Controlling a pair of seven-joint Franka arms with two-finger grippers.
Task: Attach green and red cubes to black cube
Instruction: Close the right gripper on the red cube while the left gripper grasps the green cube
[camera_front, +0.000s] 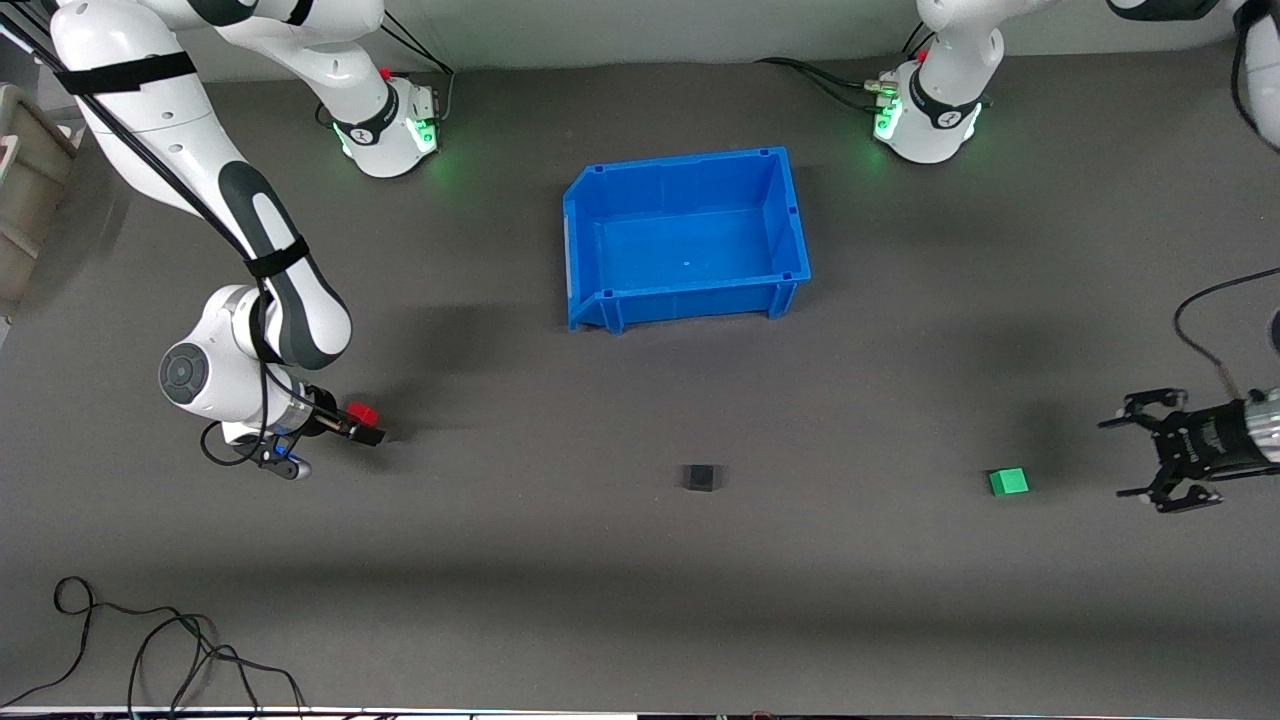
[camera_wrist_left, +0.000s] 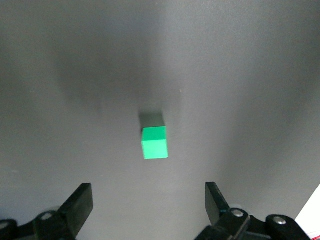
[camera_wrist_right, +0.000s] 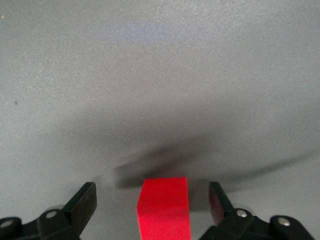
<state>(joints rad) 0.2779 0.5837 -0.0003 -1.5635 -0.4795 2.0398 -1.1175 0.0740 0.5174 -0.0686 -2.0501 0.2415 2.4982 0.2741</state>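
The right tool sits low at the right arm's end of the counter, fingers spread with the red cube between them, gaps showing on both sides. The left tool is wide apart, empty, near the green cube. The black cube lies between both cubes, nearer the camera than the blue bin, with bare counter around it.

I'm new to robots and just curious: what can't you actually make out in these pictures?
- Red cube: cut off by the right wrist view's edge; partly hidden by the right gripper in the front view.
- Black cube: small and dark in the front view, absent from both wrist views.
- Left gripper: its arm is cut off by the front view's edge.
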